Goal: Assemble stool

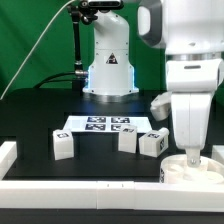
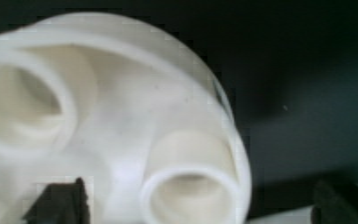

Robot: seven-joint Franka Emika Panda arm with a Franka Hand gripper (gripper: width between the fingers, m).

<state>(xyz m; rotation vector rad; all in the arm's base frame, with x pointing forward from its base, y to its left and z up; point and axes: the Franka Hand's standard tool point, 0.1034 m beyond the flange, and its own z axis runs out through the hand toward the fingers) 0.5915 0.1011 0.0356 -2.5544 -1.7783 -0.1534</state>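
One white Franka arm, with its two-finger gripper (image 1: pixel 193 150) lowered at the exterior view's right. Its dark fingers (image 2: pixel 55 202) stand wide apart and clasp nothing you can see.

One marker board (image 1: pixel 100 124), flat, mid-table.

One low round white plastic drum seat (image 1: pixel 178 172), straight below the gripper and close to the near white border rail (image 1: pixel 80 184). Its round sockets (image 2: pixel 190 190) face up toward the wrist camera, and its body sits between the fingertips.

Three chunky white tagged block legs, loose, all toward the exterior view's left of the gripper:
- nearest leg (image 1: pixel 153 142), just beside the seat
- middle leg (image 1: pixel 127 140)
- farthest leg (image 1: pixel 62 145), well apart

Your next reach probably means lifting clear and moving toward that view's left, to the nearest leg. You can tell that no socket in view is filled.
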